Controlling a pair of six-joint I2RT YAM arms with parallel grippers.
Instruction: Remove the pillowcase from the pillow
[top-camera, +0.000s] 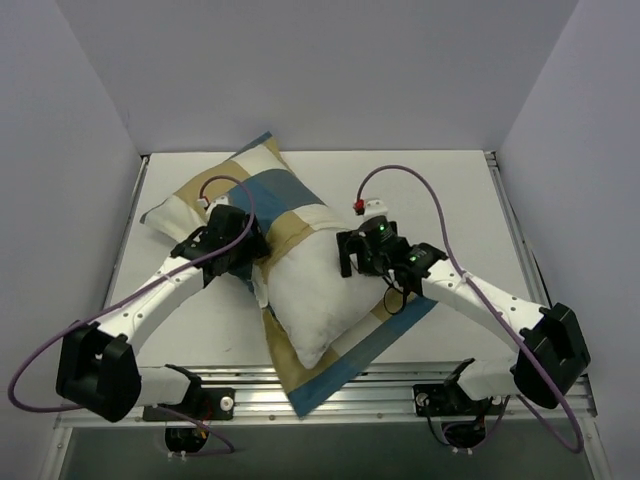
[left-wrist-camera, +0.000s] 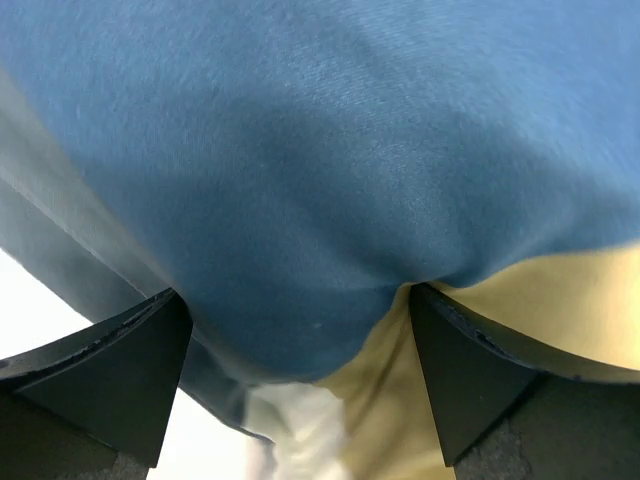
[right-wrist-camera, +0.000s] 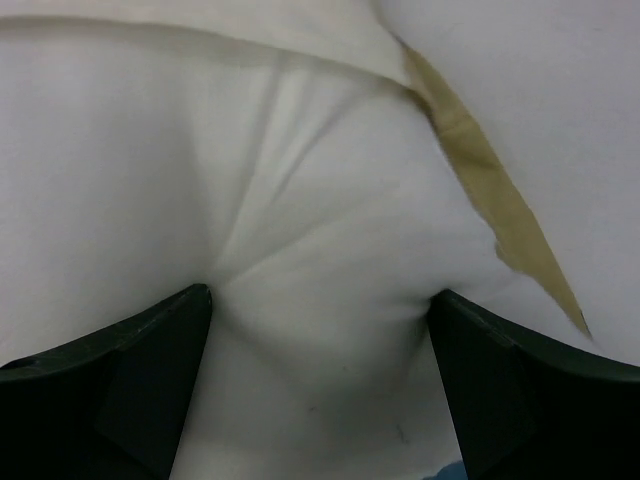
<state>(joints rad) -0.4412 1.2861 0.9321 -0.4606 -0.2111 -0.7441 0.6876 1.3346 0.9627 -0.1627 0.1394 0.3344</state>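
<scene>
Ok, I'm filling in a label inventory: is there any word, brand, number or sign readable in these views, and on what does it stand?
No readable text in any view.
The pillowcase shows only blue, tan and cream blocks.
The pillow is plain white, with no legible tag in view.
The table bears no lettering.

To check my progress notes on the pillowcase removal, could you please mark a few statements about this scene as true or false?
1. Part of the white pillow lies bare, outside the pillowcase. True.
2. The pillowcase is completely off the pillow. False: it covers the pillow's far end.
3. The right end effector is at white pillow fabric, fingers apart. True.
4. The left end effector is shut on the white pillow. False: it is open, against blue pillowcase fabric.
</scene>
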